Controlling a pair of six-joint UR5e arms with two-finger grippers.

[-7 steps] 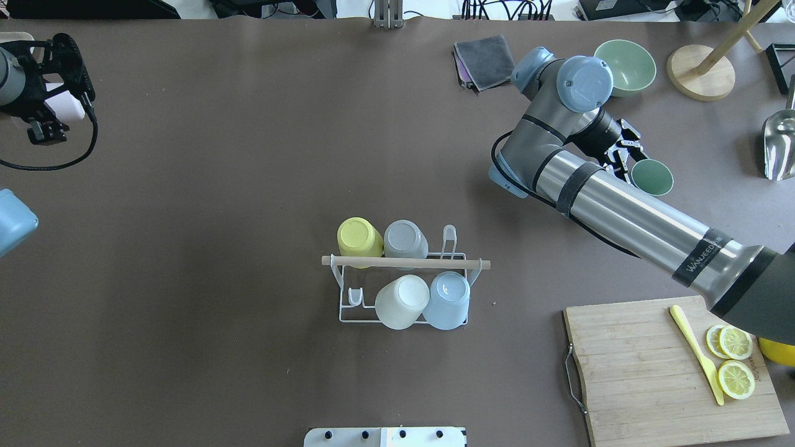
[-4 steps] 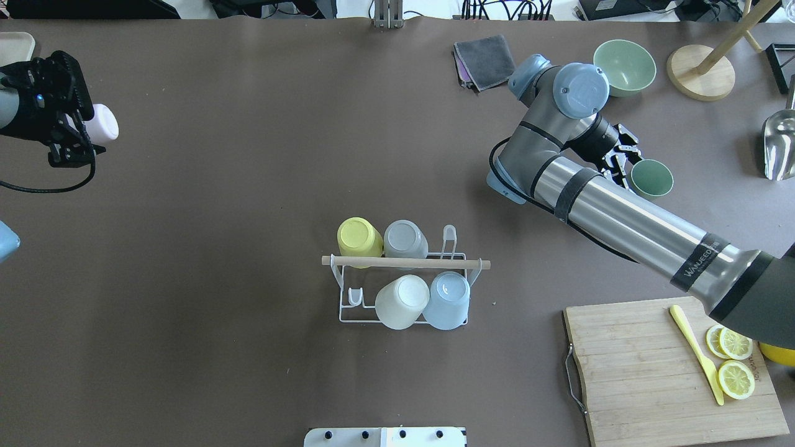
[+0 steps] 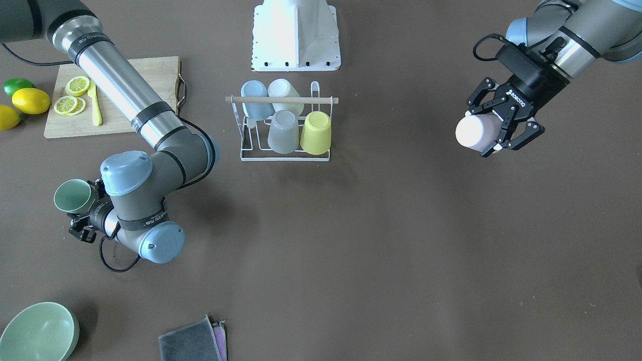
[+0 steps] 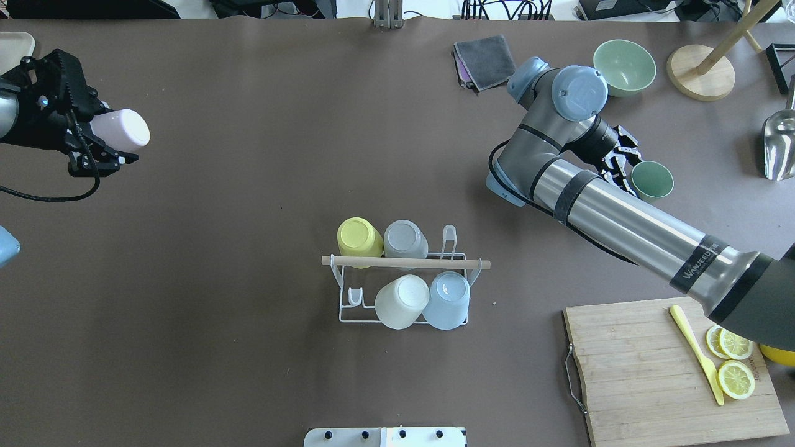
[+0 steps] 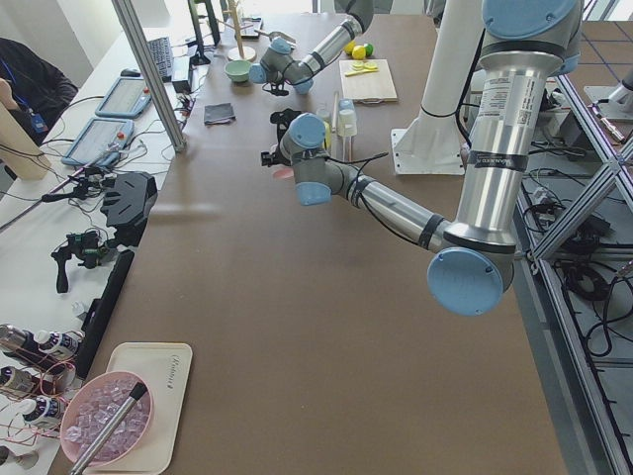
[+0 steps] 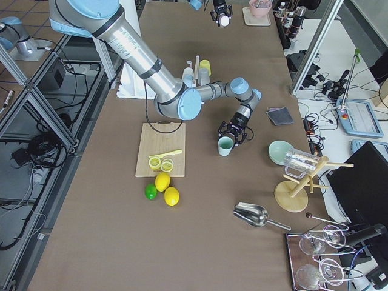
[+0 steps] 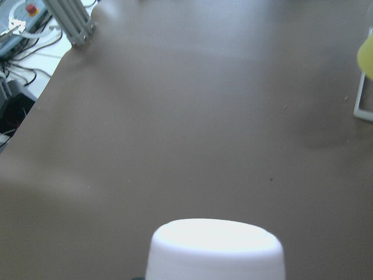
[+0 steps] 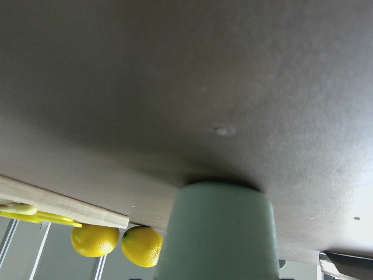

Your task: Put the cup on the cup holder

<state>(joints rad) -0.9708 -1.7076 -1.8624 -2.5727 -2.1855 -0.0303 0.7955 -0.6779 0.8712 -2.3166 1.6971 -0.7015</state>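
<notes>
At the far left, the left gripper (image 3: pixel 489 129) is clamped on the pink cup (image 4: pixel 124 127). It holds the cup on its side above the tabletop (image 4: pixel 248 186), base pointing right, well apart from the holder (image 4: pixel 348 310). The holder stands mid-tabletop with the yellow cup (image 4: pixel 359 238), grey cup (image 4: pixel 405 239), cream cup (image 4: pixel 402 302) and blue cup (image 4: pixel 447 300) upturned on it. The near-left prong (image 4: pixel 354 297) and far-right prong (image 4: pixel 449 236) are free. At the far right, the right gripper (image 4: pixel 624 166) has its jaws either side of the green cup (image 4: pixel 652 180). I cannot tell whether they have clamped.

The pink cup must be turned mouth-down before it will seat. If it tips late or comes in low, it could knock the rod (image 4: pixel 404 263) or the cream cup just beside the near-left prong and shift the light holder. A smooth cup held by its wall may also slip while it is turned. If both arms reach the holder together, they could clash.

A second ago the left gripper sat at the left edge with the pink cup barely showing. It has since travelled right and the cup is in full view. The right arm has shifted only slightly, and the green cup, the holder and its four cups are unmoved.
</notes>
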